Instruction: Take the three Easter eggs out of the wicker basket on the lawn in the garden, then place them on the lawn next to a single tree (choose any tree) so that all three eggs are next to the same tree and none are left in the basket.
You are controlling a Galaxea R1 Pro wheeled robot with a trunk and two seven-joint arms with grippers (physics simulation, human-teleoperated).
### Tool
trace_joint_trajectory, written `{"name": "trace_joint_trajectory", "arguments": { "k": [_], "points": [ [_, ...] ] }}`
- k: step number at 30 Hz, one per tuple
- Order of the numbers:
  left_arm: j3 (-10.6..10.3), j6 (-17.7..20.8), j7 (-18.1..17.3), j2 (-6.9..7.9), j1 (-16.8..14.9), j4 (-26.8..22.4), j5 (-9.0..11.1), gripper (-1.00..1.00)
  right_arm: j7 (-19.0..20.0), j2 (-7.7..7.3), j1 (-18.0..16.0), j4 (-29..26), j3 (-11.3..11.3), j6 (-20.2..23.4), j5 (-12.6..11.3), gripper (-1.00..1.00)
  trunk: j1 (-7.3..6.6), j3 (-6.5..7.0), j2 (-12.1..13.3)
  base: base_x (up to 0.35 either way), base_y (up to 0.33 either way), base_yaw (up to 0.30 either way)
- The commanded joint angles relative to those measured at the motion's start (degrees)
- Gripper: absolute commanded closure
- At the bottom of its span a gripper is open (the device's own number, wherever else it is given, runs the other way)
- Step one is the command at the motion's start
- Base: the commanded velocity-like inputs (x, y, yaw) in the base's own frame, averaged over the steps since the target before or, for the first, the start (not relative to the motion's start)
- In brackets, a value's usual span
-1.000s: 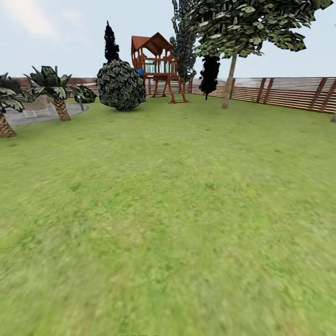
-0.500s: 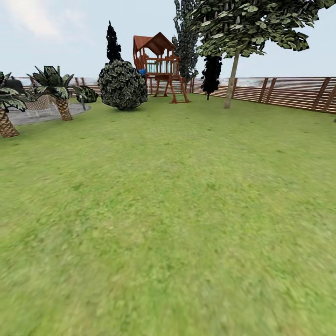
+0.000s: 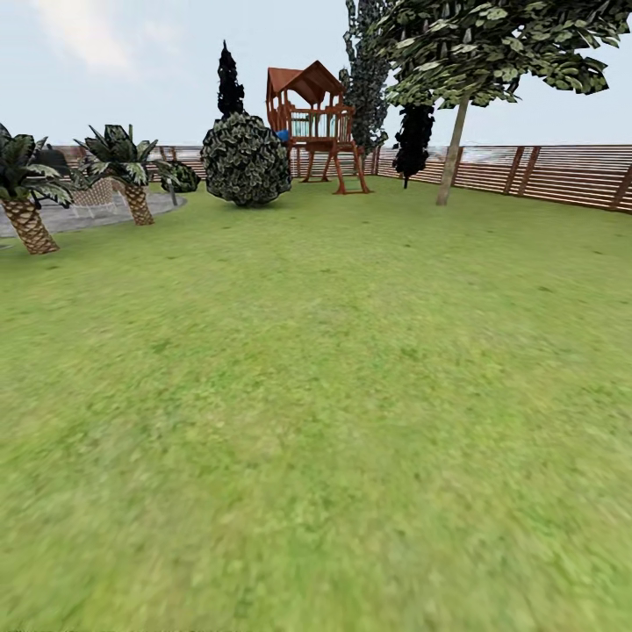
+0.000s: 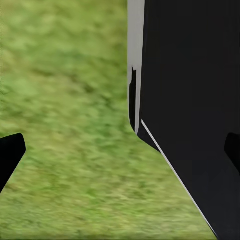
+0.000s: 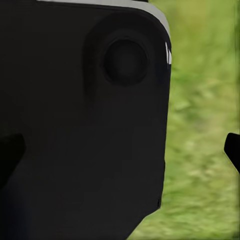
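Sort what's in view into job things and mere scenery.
Job: lawn; tree, pale trunk, by the fence.
Scenery: playhouse; round bush; palms; fence; paved patch; black tree.

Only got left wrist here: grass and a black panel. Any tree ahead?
Observer: Yes. Head view has a pale-trunked tree ahead to the right, near the slat fence.
Operator: What's left of it?
Observer: A round bush and a wooden play tower, at the far side of the lawn.
Operator: Right claw loaded?
Observer: No. The right claw is open and holds nothing.
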Motion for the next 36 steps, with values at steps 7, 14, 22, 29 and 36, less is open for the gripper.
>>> {"name": "trace_joint_trajectory", "arguments": {
  "k": [7,14,22,29,36],
  "points": [
    [0.0,-0.2,-0.1,-0.36,0.0,-0.1,0.2,-1.0,0.3,-0.13,0.0,0.1,0.3,0.0,0.2,-1.0,0.0,-0.03,0.0,0.0,0.0,0.0],
    [0.0,-0.4,-0.4,-3.53,0.0,-2.5,0.4,-1.0,5.5,-0.14,0.0,-0.1,0.5,-0.1,1.3,-1.0,0.0,-0.03,0.0,0.0,0.0,0.0],
    [0.4,-0.3,-0.5,-5.34,0.0,-4.7,0.6,-1.0,6.3,-0.02,0.0,-0.1,0.5,0.0,1.6,-1.0,0.0,-0.03,0.0,0.0,0.0,0.0],
    [0.5,-0.4,-0.5,-5.28,0.0,-4.6,0.6,-1.0,6.2,0.16,0.0,0.0,0.5,0.0,1.6,-1.0,0.0,-0.31,0.0,0.0,0.0,0.041],
    [0.5,-0.4,-0.5,-5.27,0.0,-4.6,0.6,-1.0,6.2,0.11,0.0,0.0,0.4,-0.1,1.6,-1.0,0.0,-0.53,0.0,0.0,0.0,0.029]
  ]
}}
